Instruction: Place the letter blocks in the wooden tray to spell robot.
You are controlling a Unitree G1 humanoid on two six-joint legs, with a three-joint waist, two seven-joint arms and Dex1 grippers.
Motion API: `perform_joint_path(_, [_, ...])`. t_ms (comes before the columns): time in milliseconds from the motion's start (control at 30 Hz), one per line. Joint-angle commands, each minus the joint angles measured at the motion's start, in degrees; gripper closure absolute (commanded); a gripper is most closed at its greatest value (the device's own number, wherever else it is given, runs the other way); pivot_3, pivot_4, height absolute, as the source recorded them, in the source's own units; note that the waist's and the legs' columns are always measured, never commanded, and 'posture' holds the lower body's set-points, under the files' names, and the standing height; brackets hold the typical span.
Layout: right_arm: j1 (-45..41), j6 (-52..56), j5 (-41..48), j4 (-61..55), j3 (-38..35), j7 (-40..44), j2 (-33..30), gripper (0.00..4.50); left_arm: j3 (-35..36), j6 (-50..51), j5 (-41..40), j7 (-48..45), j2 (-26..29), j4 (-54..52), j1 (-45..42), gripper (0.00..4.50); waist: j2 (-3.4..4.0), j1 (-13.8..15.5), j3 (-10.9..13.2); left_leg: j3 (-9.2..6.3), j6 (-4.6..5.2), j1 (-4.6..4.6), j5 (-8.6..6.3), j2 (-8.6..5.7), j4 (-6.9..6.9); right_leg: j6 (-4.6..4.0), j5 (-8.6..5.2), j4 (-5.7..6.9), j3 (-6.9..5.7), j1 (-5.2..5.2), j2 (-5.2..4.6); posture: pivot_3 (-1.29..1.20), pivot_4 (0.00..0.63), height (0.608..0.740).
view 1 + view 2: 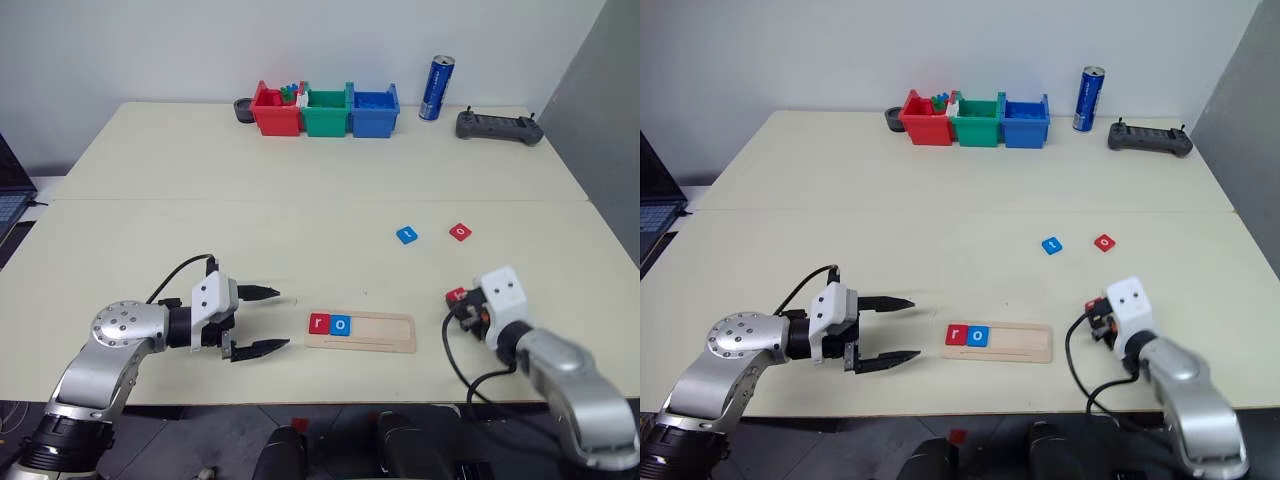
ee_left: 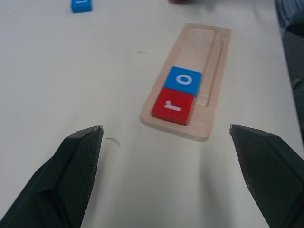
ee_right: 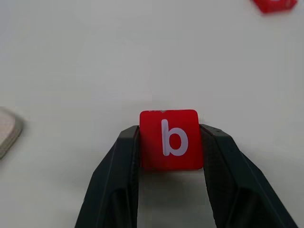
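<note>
My right gripper (image 3: 169,142) clamped on red b block (image 3: 169,139); left gripper (image 2: 166,142) fingers apart (tray (image 2: 209,71) holds r, o).

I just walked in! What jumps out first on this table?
The tray at the near edge, with a red r and blue o at its left end. To its right, the right gripper pinches a red b. Three coloured bins line the far edge.
</note>
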Motion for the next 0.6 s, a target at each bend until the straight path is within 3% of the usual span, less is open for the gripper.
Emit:
perform_joint_path(33, [2.0, 0.6, -1.6, -2.4, 0.6, -6.3, 5.1, 3.06, -0.6, -2.9, 0.8, -1.1, 0.0, 0.3, -0.1, 0.00, -0.02, 0.0, 0.0, 0.00, 0.00, 0.00, 0.00, 0.00, 0.00, 0.00, 0.00, -0.01, 0.00, 0.00, 0.00, 0.00, 0.150, 0.740])
perform_joint_path(100, [2.6, 0.6, -1.5, -1.8, 0.2, -7.6, 7.1, 3.06, -0.9, -3.5, 1.0, -1.5, 0.1, 0.5, -0.2, 0.00, -0.05, -0.1, 0.0, 0.01, 0.00, 0.03, 0.00, 0.01, -0.01, 0.00, 0.00, -0.01, 0.00, 0.01, 0.01, 0.00, 0.150, 0.740])
perform_joint_path(400, [-2.8, -1.9, 0.7, -3.9, -4.3, -9.6, 10.3, 0.01, -1.5, -6.2, 2.4, -2.1, -0.3, 2.8, -0.3, 0.00, -0.05, -0.1, 0.0, 0.02, 0.00, 0.04, 0.00, 0.01, -0.02, 0.00, 0.00, -0.01, 0.00, 0.01, 0.01, 0.00, 0.150, 0.740])
perform_joint_path(533, [-7.7, -2.7, 4.8, -4.4, -7.3, -3.7, 5.6, 0.01, -1.5, -7.3, 2.1, -2.0, -1.1, 4.8, -0.7, 0.00, -0.04, -0.1, 0.0, 0.01, 0.00, 0.02, 0.00, 0.01, -0.02, -0.02, 0.01, -0.02, -0.01, 0.01, 0.01, 0.00, 0.150, 0.740])
perform_joint_path(600, [-8.6, -2.5, 9.4, -2.1, -8.1, 5.2, -1.4, 0.01, -1.7, -8.1, 2.5, -2.0, -1.6, 5.8, -1.0, 0.00, -0.04, 0.0, 0.0, 0.00, 0.01, 0.01, -0.01, 0.00, -0.04, -0.09, 0.05, -0.05, -0.03, 0.02, 0.01, 0.00, 0.150, 0.740])
